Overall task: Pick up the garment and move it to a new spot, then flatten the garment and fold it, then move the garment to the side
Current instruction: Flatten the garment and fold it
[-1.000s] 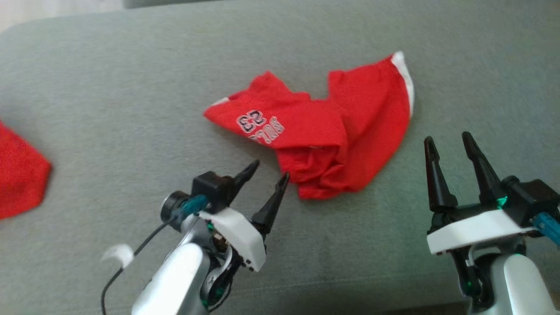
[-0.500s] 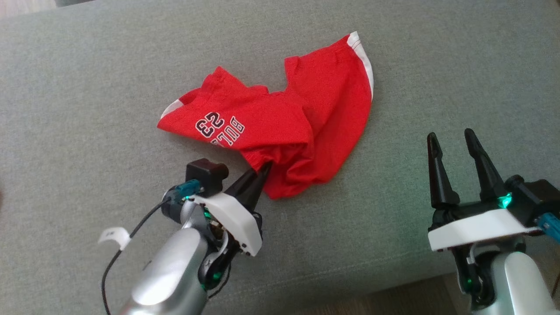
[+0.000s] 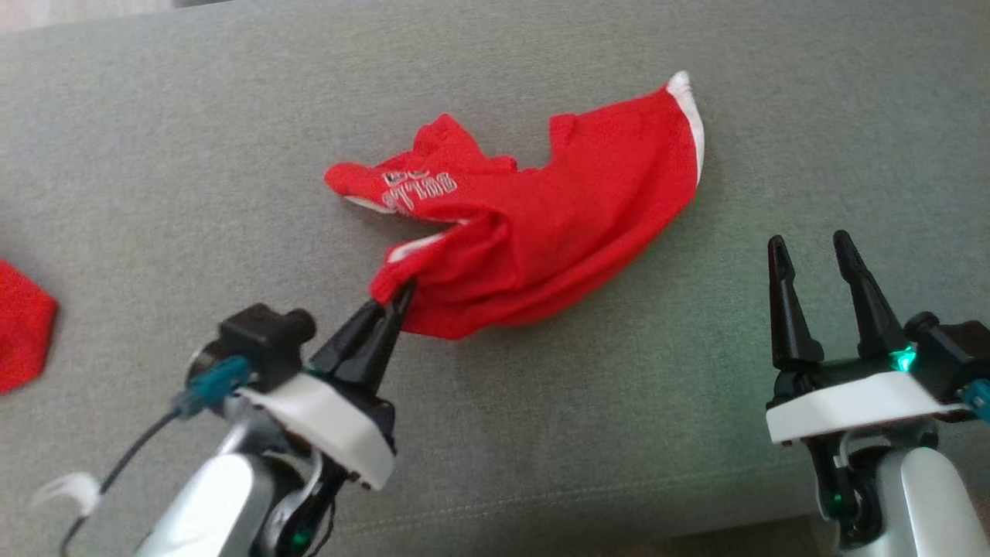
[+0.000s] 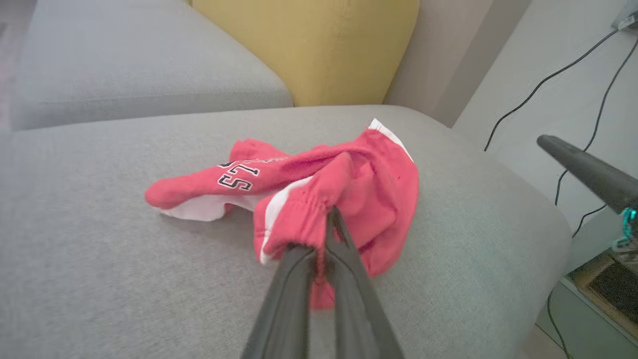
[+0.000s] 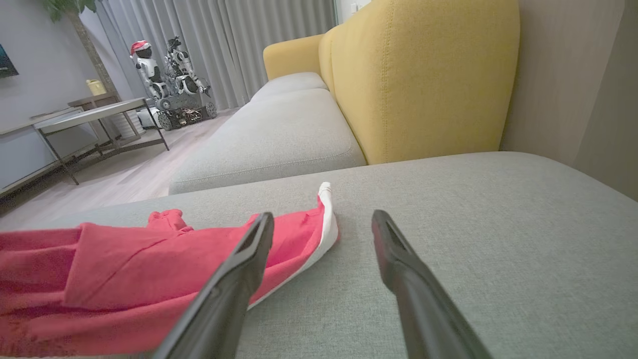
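**Red garment (image 3: 557,224), crumpled, held at one hem**

Item is lying bunched at the middle of the grey sofa cushion (image 3: 193,139), its white-trimmed corner pointing far right. The left gripper (image 3: 396,294) is pinching the elasticated near-left hem, fingers pressed together on a small gather of cloth. The right gripper (image 3: 808,240) is hovering near right, fingers spread, empty, apart from the fabric. Handling: the bite looks shallow and near the tips, so a slow, high lift is advisable, letting the trailing cloth clear the cushion before carrying sideways; dragging would be risking a slip.
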### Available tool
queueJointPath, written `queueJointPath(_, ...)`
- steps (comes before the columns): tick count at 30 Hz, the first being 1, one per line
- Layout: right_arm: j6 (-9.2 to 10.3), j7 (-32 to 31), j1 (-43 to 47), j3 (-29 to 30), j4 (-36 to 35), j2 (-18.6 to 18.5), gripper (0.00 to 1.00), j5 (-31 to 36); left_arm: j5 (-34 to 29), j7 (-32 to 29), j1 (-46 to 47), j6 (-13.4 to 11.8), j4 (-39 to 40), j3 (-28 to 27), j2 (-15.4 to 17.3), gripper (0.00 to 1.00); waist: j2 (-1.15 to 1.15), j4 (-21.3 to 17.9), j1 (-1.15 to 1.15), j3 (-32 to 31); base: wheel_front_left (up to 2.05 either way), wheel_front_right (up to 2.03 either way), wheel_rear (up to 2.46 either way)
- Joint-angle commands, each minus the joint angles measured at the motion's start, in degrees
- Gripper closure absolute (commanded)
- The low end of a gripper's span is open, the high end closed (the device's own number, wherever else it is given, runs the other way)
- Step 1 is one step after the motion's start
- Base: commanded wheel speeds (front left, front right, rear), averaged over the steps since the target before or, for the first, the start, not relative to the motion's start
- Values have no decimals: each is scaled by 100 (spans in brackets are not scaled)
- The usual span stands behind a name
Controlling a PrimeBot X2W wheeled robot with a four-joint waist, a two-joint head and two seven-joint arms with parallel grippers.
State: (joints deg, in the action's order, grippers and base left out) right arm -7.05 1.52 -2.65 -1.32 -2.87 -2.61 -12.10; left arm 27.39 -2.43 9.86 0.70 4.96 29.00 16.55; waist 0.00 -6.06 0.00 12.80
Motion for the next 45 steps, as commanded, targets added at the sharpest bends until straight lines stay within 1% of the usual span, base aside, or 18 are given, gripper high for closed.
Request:
queueJointPath(1,-44,55,-25,-114,-203,-27,0,-26,40,-111,54,-101,507,-285,173,100,0,31,0,2,0,0,0)
queueJointPath(7,-44,70,16,-74,-223,-27,0,-40,218,-604,-566,-457,1629,-476,479,100,0,45,0,-48,0,0,0)
queueJointPath(12,-44,86,109,17,-267,-27,0,-79,273,-792,-936,-673,2363,-605,647,100,0,48,0,-85,0,0,0)
queueJointPath(14,-44,93,132,58,-287,-27,0,-98,260,-836,-938,-735,2504,-712,721,100,0,62,0,-75,0,0,0)
queueJointPath(17,-44,102,120,77,-307,-27,0,-132,318,-862,-741,-729,2396,-875,773,100,0,44,0,-24,0,0,0)
queueJointPath(21,-44,101,50,55,-334,-27,0,-146,521,-848,-221,-610,1839,-1068,733,100,0,-63,0,80,0,0,0)
queueJointPath(25,-44,105,-23,-3,-343,-27,0,-154,791,-785,456,-471,918,-1199,531,100,0,-223,0,216,0,0,0)
queueJointPath(26,-44,105,-23,-3,-343,-27,0,-154,791,-785,456,-471,918,-1199,531,100,0,-223,0,216,0,0,0)
queueJointPath(28,-44,121,-49,-32,-342,-27,0,-174,929,-755,796,-396,288,-1276,441,100,0,-312,0,292,0,0,0)
queueJointPath(29,-44,143,-76,-72,-340,-27,0,-201,1034,-666,1152,-312,-373,-1379,379,100,0,-404,0,378,0,0,0)
queueJointPath(30,-44,143,-76,-72,-340,-27,0,-201,1034,-666,1152,-312,-373,-1379,379,100,0,-404,0,378,0,0,0)
queueJointPath(35,-44,215,-163,-136,-296,-27,0,-243,1133,-360,2006,-110,-1910,-1632,383,100,0,-575,0,552,0,0,0)
queueJointPath(40,-44,295,-238,-155,-228,-27,0,-282,1137,-119,2707,124,-3288,-1709,435,100,0,-607,0,661,0,0,0)
queueJointPath(41,-44,308,-255,-165,-208,-27,0,-289,1151,-103,2812,179,-3550,-1703,432,71,0,-604,0,672,0,0,0)
queueJointPath(42,-44,320,-272,-178,-186,-27,0,-295,1131,-66,2904,231,-3776,-1675,436,12,0,-599,0,677,0,0,0)
queueJointPath(43,-44,331,-290,-194,-164,-27,0,-300,1091,18,2981,280,-3956,-1639,436,0,0,-591,0,679,0,0,0)
queueJointPath(45,-44,355,-316,-216,-120,-27,0,-303,1013,248,3069,362,-4244,-1575,427,0,0,-566,0,665,0,0,0)
